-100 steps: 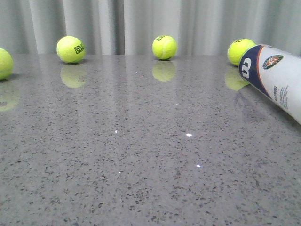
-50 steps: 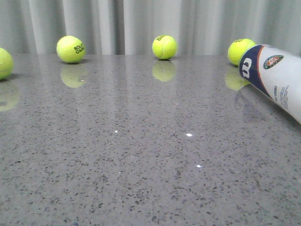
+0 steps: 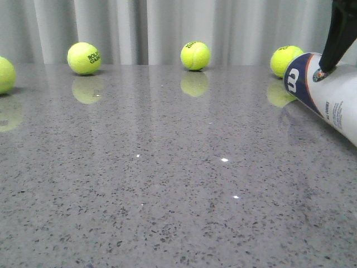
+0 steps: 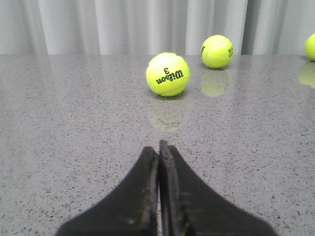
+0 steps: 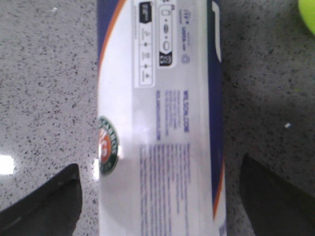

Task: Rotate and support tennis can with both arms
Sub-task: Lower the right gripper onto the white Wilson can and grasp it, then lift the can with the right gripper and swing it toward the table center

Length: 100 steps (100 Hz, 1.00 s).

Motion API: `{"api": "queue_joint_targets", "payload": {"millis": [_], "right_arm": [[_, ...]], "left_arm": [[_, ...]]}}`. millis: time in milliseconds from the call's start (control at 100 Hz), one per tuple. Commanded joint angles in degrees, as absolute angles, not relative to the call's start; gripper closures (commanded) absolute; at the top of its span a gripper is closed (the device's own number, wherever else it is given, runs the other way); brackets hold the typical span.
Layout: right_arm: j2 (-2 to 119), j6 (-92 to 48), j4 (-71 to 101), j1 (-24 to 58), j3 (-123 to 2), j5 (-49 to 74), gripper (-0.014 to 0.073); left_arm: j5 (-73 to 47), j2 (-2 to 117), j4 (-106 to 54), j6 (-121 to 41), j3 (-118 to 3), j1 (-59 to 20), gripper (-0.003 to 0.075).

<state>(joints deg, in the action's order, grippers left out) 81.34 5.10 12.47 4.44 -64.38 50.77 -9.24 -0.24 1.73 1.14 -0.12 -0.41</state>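
Observation:
The tennis can (image 3: 334,103) lies on its side at the right edge of the grey table (image 3: 167,178), with its navy end and white "W" pointing toward the middle. In the front view one black finger (image 3: 336,42) of my right arm comes down from above onto the can near the round emblem. In the right wrist view my right gripper (image 5: 160,167) is open and straddles the can (image 5: 162,98), with bare table showing on both sides between fingers and can. My left gripper (image 4: 158,145) is shut with nothing in it, low over the table and away from the can.
Several yellow-green tennis balls lie along the back of the table: one (image 3: 83,58) at the left, one (image 3: 195,56) in the middle, one (image 3: 286,60) just behind the can. Another ball (image 4: 168,73) lies ahead of my left gripper. A grey curtain hangs behind.
My right gripper's finger has dropped into the front view from above and now sits at the can's emblem. The can and the balls have not moved.

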Motion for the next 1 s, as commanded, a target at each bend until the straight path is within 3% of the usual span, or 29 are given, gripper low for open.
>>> {"api": "queue_joint_targets", "payload": {"millis": [0, 230, 330, 430, 480, 780, 990], "right_arm": [[81.88, 4.55, 14.39, 4.51, -66.85, 49.07, -0.0045], [85.18, 4.55, 14.53, 4.51, -66.85, 49.02, -0.0024], [85.36, 4.49, 14.53, 4.51, -66.85, 49.25, 0.0095], [85.24, 4.49, 14.45, 4.55, -66.85, 48.97, 0.0265], [85.12, 4.44, 14.04, 4.97, -66.97, 48.84, 0.0302], [85.43, -3.98, 11.07, 12.94, -75.71, 56.35, 0.0308], [85.54, -22.7, 11.07, 21.42, -80.01, 55.25, 0.0305]], "left_arm": [[-4.82, -2.48, 1.61, 1.71, 2.52, -0.3, 0.0741], [-4.82, -2.48, 1.61, 1.71, 2.52, -0.3, 0.0741], [-4.82, -2.48, 1.61, 1.71, 2.52, -0.3, 0.0741], [-4.82, -2.48, 1.61, 1.71, 2.52, -0.3, 0.0741], [-4.82, -2.48, 1.61, 1.71, 2.52, -0.3, 0.0741], [-4.82, -2.48, 1.61, 1.71, 2.52, -0.3, 0.0741], [-4.82, -2.48, 1.61, 1.71, 2.52, -0.3, 0.0741]]}}
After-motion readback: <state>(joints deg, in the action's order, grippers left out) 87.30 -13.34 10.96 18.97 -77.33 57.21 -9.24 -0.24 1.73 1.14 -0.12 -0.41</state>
